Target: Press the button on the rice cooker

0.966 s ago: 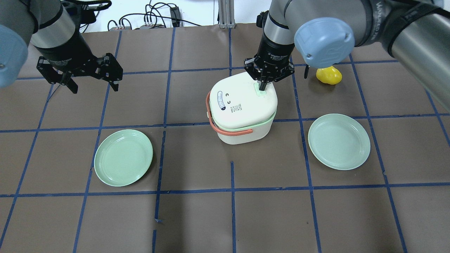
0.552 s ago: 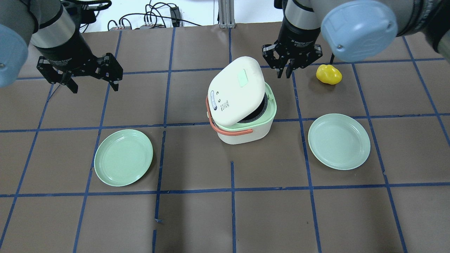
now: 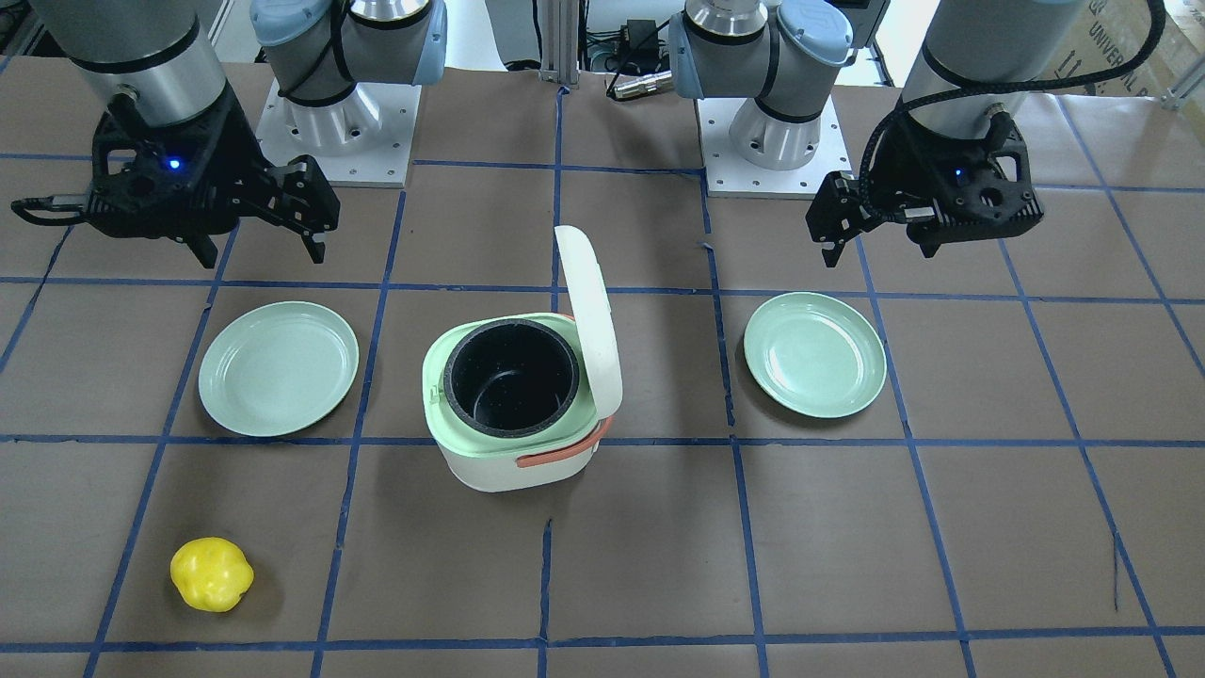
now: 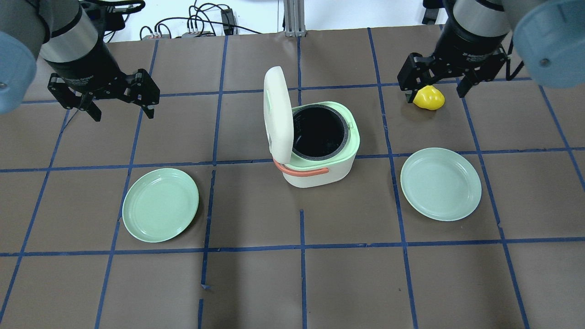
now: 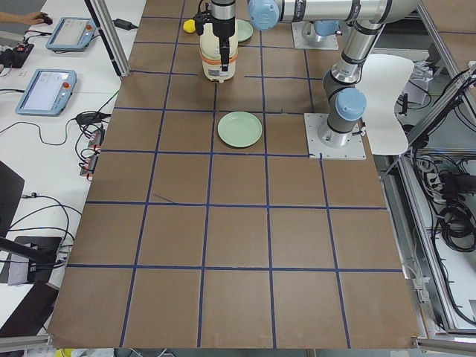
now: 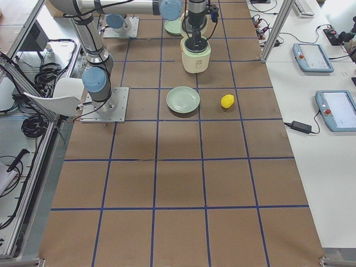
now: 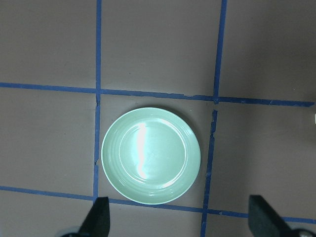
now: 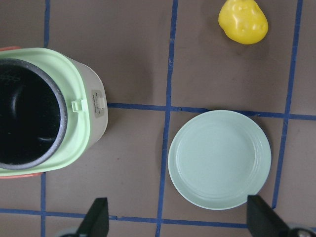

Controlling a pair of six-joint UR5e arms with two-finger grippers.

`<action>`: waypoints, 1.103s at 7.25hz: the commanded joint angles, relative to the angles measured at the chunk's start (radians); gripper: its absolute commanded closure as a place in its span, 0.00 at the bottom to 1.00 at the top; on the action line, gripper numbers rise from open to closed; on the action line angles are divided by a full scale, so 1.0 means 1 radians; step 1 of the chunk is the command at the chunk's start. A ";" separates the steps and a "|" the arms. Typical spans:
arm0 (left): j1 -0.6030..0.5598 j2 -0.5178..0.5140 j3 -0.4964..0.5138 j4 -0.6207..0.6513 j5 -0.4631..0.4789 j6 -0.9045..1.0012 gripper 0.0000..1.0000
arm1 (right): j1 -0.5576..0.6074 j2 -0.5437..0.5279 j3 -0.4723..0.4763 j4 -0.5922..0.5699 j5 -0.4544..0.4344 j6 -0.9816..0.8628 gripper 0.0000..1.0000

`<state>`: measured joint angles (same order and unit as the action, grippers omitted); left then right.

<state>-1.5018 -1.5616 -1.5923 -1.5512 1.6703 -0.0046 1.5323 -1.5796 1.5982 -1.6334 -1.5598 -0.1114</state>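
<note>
Sitting mid-table: rice cooker, a white rounded-square body with a pale green rim; its orange handle lies across the near side.
Lid: lid stands upright on its hinge at the cooker's left side, smooth white and seen nearly edge-on.
Inner pot: inner pot is round and dark, and its bare floor is in plain sight.
Button: on the cooker, but I cannot make it out with the lid on edge; a small white latch tab shows at the rim.
Plates: left plate and right plate are round, pale green and glossy with bare faces, one on each side of the cooker and well apart from it.
Yellow item: yellow item is lumpy and shiny and lies on the table beyond the right plate, partly covered by a finger in the overhead view.
Left gripper: left gripper is spread wide, holds nothing and is raised above the left plate.
Right gripper: right gripper is spread wide, holds nothing and is clear of the cooker.
Table: table is covered in matte brown paper with a blue tape grid.
Cut off: both arms run out of frame.
</note>
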 commanded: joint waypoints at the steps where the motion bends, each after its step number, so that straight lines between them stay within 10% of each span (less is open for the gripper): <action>1: 0.000 0.000 0.000 0.000 -0.001 0.000 0.00 | -0.044 -0.028 0.019 0.001 0.003 -0.025 0.00; 4: 0.000 0.000 0.000 0.000 0.000 0.000 0.00 | -0.037 0.036 -0.163 0.137 0.010 -0.008 0.00; 8: 0.000 0.000 0.000 0.000 0.000 0.000 0.00 | 0.011 0.044 -0.136 0.141 0.012 0.012 0.00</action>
<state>-1.5018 -1.5616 -1.5923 -1.5508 1.6705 -0.0046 1.5347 -1.5373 1.4500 -1.4939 -1.5463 -0.1032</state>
